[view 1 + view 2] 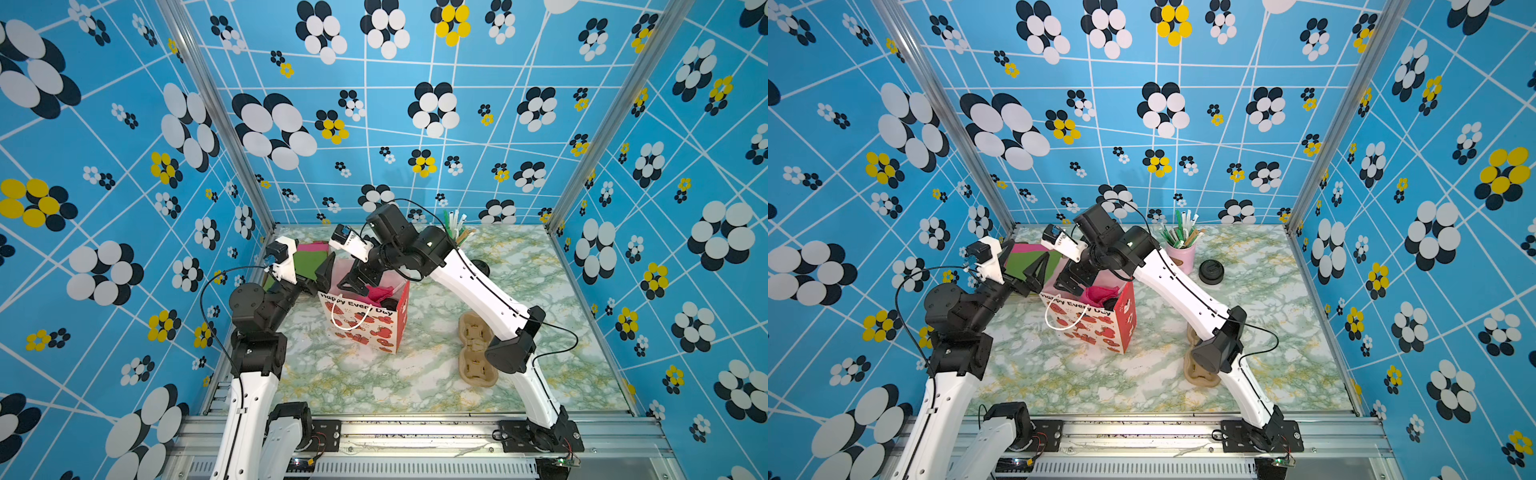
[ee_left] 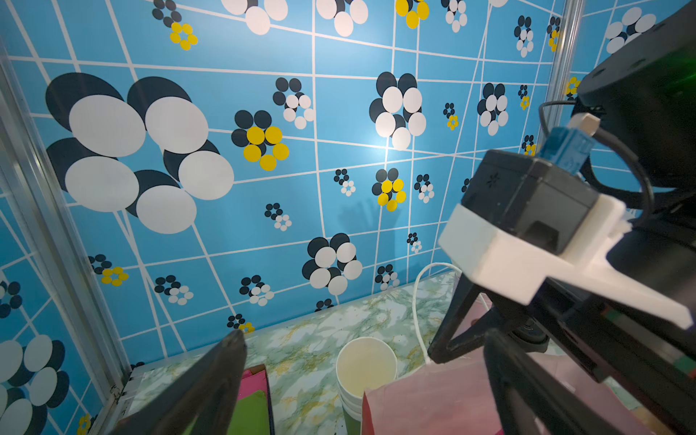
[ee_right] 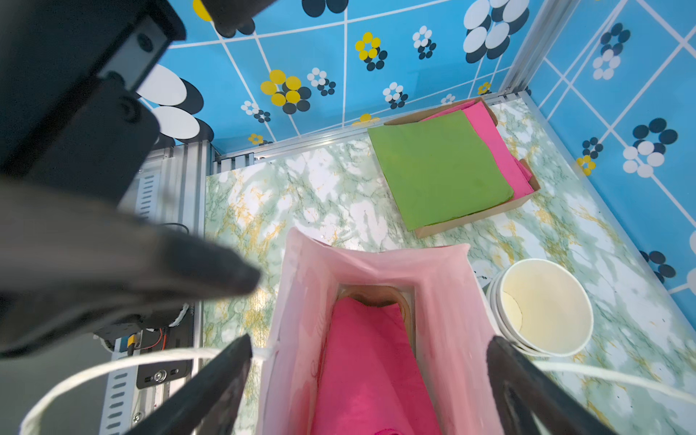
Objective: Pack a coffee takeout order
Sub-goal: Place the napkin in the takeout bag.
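The marble counter (image 1: 374,386) fills the lower middle of both top views. At frame centre stands the red gift bag (image 1: 365,328). The right claw (image 1: 359,280) hangs spread wide and empty over its mouth. The left claw (image 1: 311,266), also wide and empty, sits just left. Inside the bag, the pink napkin (image 3: 361,361) lies over the brown cup holder (image 3: 376,295).

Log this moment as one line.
pink napkin: in gift bag | right gripper: jaws open above bag | left gripper: jaws open, empty, beside bag
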Tool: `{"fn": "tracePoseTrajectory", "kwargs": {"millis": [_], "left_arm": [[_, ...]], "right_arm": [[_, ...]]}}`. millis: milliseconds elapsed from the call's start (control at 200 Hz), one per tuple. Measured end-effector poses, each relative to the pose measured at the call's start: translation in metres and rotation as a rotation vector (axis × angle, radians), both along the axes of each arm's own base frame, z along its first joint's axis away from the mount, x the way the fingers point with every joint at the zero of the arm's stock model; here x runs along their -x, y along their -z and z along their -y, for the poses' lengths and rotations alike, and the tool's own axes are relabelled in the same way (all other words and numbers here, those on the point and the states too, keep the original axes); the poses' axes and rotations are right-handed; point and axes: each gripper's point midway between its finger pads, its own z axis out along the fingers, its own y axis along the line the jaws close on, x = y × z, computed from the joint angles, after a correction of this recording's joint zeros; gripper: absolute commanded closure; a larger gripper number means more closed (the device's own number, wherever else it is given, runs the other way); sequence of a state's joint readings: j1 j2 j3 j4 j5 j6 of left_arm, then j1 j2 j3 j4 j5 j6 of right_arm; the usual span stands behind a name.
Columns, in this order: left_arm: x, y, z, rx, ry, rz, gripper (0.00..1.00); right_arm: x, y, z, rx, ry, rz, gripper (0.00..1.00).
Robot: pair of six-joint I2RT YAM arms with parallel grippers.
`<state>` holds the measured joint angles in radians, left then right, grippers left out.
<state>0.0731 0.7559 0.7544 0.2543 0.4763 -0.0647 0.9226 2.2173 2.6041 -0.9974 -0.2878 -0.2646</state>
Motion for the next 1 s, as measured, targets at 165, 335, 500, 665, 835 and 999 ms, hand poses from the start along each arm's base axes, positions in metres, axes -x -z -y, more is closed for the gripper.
{"fn": "tracePoseTrajectory", "kwargs": {"millis": [165, 335, 500, 665, 835, 999], "left_arm": [[-0.002, 0.003, -0.003, 0.004, -0.021, -0.014, 0.01], [-0.004, 0.002, -0.011, 0.012, -0.065, -0.043, 0.01], [-0.008, -0.006, -0.022, 0.022, -0.127, -0.079, 0.01], [-0.017, -0.002, -0.040, 0.048, -0.209, -0.165, 0.01], [-0.030, 0.027, -0.063, 0.093, -0.290, -0.302, 0.01], [-0.041, 0.062, -0.077, 0.139, -0.339, -0.419, 0.01]], "right_arm": [[-0.001, -0.007, 0.004, -0.005, 0.026, 0.002, 0.01], [0.003, -0.037, 0.016, -0.044, 0.046, 0.048, 0.01], [0.012, -0.097, 0.040, -0.138, 0.083, 0.143, 0.01], [0.028, -0.154, 0.081, -0.238, 0.150, 0.258, 0.01], [0.026, -0.168, 0.138, -0.289, 0.286, 0.339, 0.01], [-0.012, -0.135, 0.214, -0.278, 0.556, 0.340, 0.01]]}}
